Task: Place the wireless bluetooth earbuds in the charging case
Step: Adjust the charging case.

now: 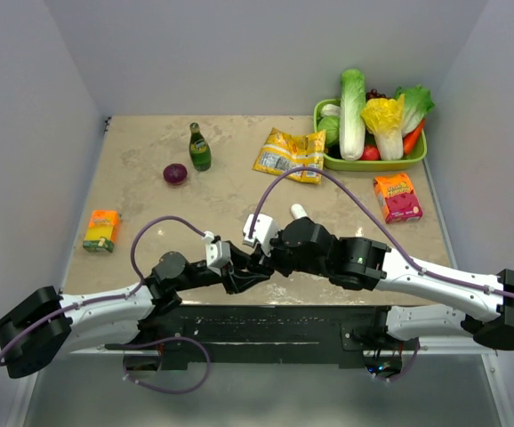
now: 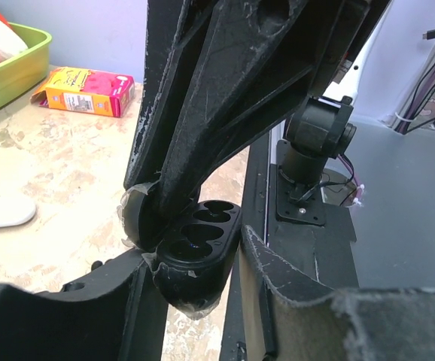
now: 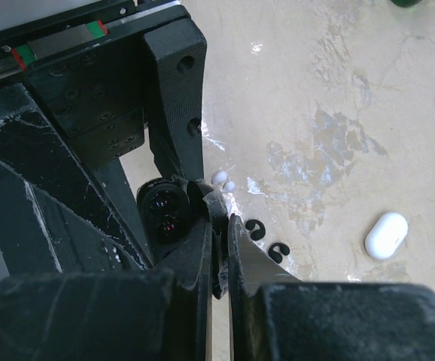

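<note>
A black hinged case (image 2: 199,241) with several empty wells sits open between my left gripper's (image 2: 195,256) fingers, near the table's front edge. My right gripper (image 3: 221,226) is shut on that case's thin taped lid; the case also shows in the right wrist view (image 3: 165,214). Two tiny white earbuds (image 3: 223,180) lie together on the table just beyond the black case. A white oval charging case (image 3: 387,235) lies closed on the table, farther back and apart from both grippers; it also shows in the top view (image 1: 299,211).
Two small black C-shaped pieces (image 3: 266,241) lie beside the right fingers. A green tray (image 1: 373,165) of vegetables stands back right. A yellow packet (image 1: 290,153), red box (image 1: 397,197), green bottle (image 1: 200,148), red onion (image 1: 175,173) and orange box (image 1: 102,229) lie around.
</note>
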### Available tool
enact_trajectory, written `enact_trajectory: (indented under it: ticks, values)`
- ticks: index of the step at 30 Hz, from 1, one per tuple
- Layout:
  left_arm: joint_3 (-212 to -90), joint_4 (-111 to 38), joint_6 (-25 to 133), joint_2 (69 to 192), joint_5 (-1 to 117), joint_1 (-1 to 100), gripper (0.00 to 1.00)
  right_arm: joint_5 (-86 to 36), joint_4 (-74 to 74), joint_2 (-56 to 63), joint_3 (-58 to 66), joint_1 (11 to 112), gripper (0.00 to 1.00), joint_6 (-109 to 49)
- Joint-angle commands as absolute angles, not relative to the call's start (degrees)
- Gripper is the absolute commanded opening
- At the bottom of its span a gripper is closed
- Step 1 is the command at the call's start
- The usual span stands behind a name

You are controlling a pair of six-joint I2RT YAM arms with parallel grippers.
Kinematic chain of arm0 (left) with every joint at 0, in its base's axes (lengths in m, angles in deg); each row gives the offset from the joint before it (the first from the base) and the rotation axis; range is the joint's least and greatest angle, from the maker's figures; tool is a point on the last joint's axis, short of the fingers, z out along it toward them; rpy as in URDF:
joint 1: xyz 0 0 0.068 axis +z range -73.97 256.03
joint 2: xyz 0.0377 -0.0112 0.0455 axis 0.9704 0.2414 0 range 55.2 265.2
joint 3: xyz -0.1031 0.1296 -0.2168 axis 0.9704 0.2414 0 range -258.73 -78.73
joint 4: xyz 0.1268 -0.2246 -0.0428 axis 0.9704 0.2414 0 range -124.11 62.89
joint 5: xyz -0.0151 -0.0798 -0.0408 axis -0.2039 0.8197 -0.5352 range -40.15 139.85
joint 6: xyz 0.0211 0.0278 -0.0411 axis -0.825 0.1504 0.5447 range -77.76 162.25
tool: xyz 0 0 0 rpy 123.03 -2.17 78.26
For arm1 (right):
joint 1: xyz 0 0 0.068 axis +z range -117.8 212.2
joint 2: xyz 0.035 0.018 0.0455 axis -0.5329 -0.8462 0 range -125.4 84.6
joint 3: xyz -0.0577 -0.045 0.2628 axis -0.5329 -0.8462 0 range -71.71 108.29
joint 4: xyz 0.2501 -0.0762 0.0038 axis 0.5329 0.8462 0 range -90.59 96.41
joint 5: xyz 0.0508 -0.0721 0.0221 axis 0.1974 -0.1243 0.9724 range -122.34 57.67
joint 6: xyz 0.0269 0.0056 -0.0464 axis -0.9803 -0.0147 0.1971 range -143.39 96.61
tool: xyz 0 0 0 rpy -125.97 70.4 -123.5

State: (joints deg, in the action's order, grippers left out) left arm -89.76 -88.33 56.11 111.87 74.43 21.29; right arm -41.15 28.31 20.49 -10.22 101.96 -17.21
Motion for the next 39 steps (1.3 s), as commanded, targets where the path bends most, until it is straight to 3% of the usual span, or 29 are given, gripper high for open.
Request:
enact_trajectory:
  ticks: [1,5,9,10,11,13,14,17,18,25,39]
  values:
    - [-91.5,-90.4,54.6,112.2,75.3,21.5,0.19,-40.9,27.2,21.6,-9.0,102.1,0.00,-17.5]
    - [-91.5,-90.7,55.2,113.0,75.4,21.5,0.00,-40.9,27.1,21.7,-9.0,102.2,0.00,-17.7]
    - [-90.6,-92.1,55.6,113.4,75.2,21.5,0.00,-41.9,26.4,22.1,-9.4,102.1,0.01,-18.7]
    - [-90.2,-92.8,55.8,113.3,74.5,21.5,0.00,-42.2,26.2,22.3,-9.5,102.1,0.05,-19.3]
    - [-89.7,-94.0,56.0,113.1,74.2,21.5,0.00,-43.0,25.9,22.4,-9.6,102.2,0.20,-19.5]
    - [-89.0,-94.6,56.2,113.0,73.4,21.5,0.00,-43.9,25.3,23.2,-9.8,102.1,0.38,-20.5]
    - [-88.9,-94.9,56.2,112.9,73.1,21.5,0.00,-45.2,24.5,23.3,-10.0,102.0,0.55,-20.9]
    - [-88.6,-95.8,56.3,113.0,72.3,21.5,0.00,-47.0,21.9,25.2,-10.5,101.4,0.74,-22.9]
    - [-88.4,-96.1,56.5,113.0,72.2,21.5,0.00,-46.8,21.3,25.7,-10.5,100.9,0.76,-22.9]
    - [-87.3,-97.8,56.7,112.4,70.5,21.5,0.00,-43.9,19.1,29.1,-11.8,96.0,0.77,-25.4]
    - [-87.0,-96.0,56.3,109.7,69.5,21.5,0.00,-30.7,23.0,23.8,-11.2,96.2,0.65,-23.7]
